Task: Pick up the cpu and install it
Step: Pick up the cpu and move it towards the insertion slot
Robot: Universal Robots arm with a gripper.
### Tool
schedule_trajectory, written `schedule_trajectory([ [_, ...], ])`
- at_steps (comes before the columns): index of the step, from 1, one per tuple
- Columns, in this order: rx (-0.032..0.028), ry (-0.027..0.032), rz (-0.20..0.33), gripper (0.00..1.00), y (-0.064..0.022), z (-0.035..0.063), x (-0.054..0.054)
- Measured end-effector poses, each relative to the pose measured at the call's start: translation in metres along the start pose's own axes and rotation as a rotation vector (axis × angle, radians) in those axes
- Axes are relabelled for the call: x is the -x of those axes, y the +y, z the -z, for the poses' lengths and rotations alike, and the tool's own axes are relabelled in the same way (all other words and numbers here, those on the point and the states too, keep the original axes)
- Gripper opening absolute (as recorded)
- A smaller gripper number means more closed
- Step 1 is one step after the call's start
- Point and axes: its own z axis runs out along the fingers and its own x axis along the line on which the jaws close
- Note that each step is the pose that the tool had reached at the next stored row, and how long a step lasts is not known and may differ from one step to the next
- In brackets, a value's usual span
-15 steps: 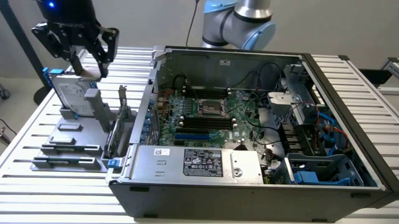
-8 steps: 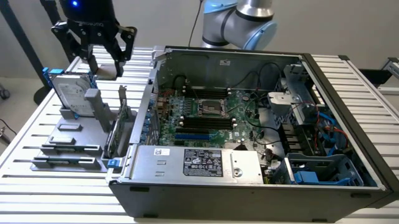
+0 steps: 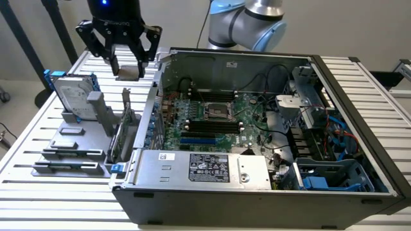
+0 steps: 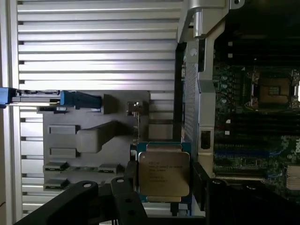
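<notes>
My gripper (image 3: 130,66) hangs above the slatted table, just off the open computer case's wall on the exterior view's left. It is shut on the cpu (image 3: 130,73), a small flat square chip with a dull silver top. In the wrist view the cpu (image 4: 163,171) sits level between my two black fingers (image 4: 129,177), printed side toward the camera, and my gripper (image 4: 164,183) grips it by opposite edges. The empty cpu socket (image 3: 218,111) lies on the green motherboard inside the case, well away from the chip, and the socket (image 4: 274,91) shows a dark square opening.
A grey parts fixture (image 3: 70,144) on the table carries a silver hard drive with blue rails (image 3: 74,94) and upright cards (image 3: 122,137). The case wall (image 3: 154,103) stands between fixture and motherboard. A power supply (image 3: 202,168), cables and a drive cage (image 3: 308,91) crowd the case.
</notes>
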Motion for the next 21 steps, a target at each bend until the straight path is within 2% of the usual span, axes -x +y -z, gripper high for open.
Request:
schedule_trajectory([
  [14, 0.0011, 0.0000, 0.000, 0.55, 0.0072, 0.0042, 0.063],
  [21, 0.0010, 0.0000, 0.000, 0.55, 0.0198, 0.0038, 0.092],
])
